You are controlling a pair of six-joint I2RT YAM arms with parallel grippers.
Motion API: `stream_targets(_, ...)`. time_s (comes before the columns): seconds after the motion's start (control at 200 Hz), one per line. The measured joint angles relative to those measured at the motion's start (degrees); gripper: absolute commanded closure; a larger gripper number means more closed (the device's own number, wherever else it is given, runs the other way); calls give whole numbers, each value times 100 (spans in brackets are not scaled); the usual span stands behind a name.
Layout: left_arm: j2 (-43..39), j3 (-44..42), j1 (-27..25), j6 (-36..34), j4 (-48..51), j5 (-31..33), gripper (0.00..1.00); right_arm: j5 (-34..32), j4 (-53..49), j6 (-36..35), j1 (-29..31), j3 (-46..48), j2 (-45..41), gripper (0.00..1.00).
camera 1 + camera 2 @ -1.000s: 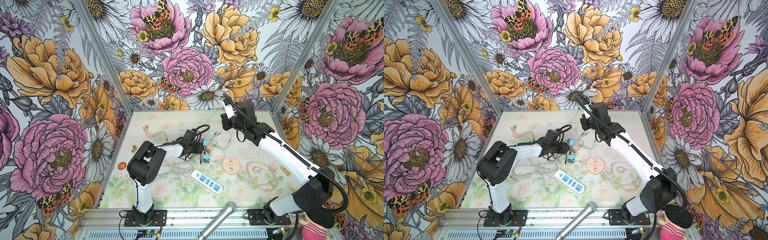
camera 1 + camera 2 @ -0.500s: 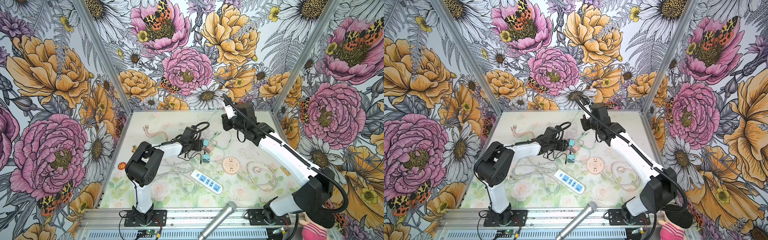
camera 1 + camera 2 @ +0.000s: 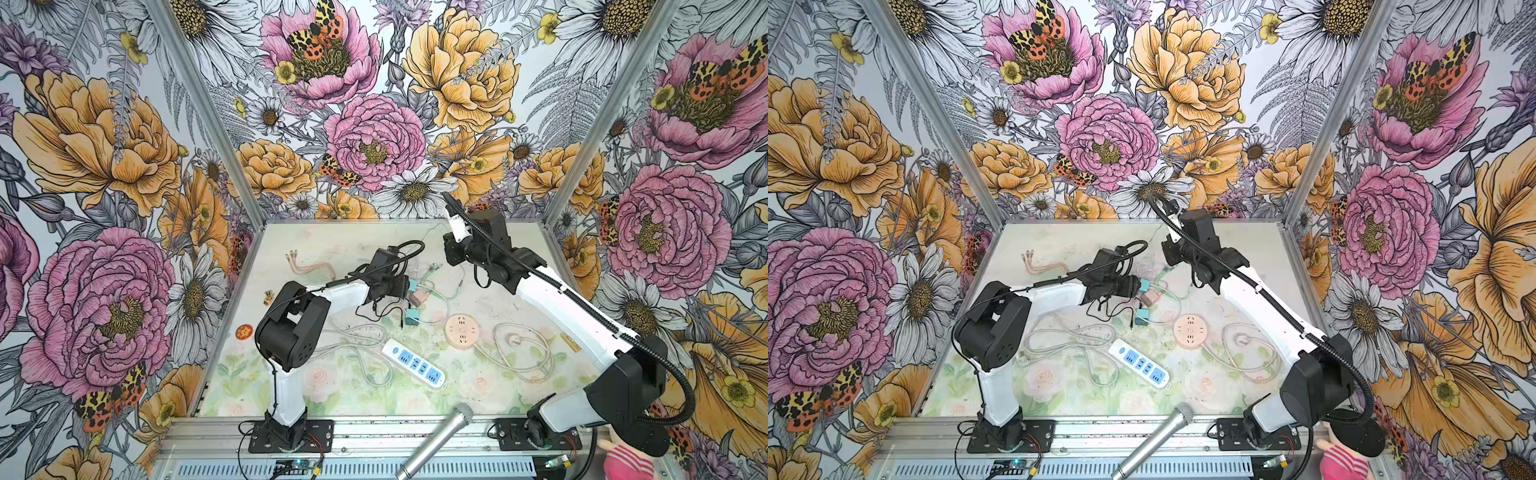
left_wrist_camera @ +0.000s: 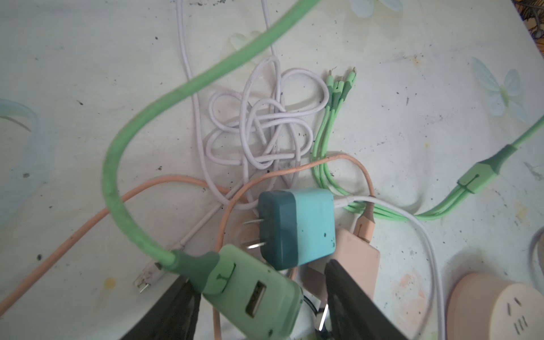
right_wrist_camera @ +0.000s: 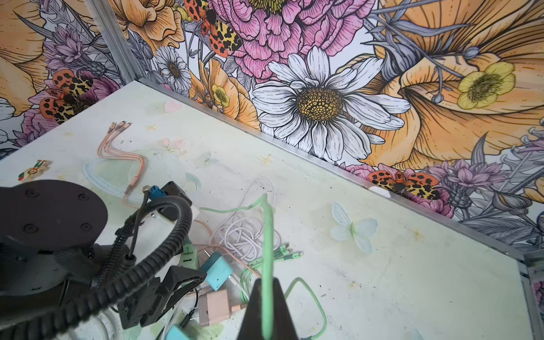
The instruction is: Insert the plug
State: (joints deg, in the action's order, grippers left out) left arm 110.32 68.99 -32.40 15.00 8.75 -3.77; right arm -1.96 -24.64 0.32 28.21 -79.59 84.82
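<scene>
Between the parted left fingers [image 4: 350, 300], a green plug [image 4: 256, 294], tilted, USB port showing, close against one finger with a sliver of gap at the other, so bracketed rather than clamped. Just beyond it on the surface [image 3: 353, 241], a teal plug [image 4: 303, 226] with prongs toward the green one, overlapping a peach plug [image 4: 353, 256], near a knot of lilac cable [image 4: 259, 129]. Pinched in the closed right fingers [image 5: 253, 318], the green cable [image 5: 267, 235], held above the surface and leading down into the green plug. Toward the front, well apart from the pile, a round peach socket [image 3: 462, 330] and a white power strip [image 3: 413, 368] with blue outlets, both lying flat.
</scene>
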Motion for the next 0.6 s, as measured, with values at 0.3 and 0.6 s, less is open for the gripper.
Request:
stream_targets(0.3, 96, -83, 24, 20, -87, -87, 36, -9, 0, 0, 0, 39, -11, 100)
stream_targets(0.6, 92, -140, 81, 44, -223, -234, 50, -68, 2, -2, 0, 59, -22, 100)
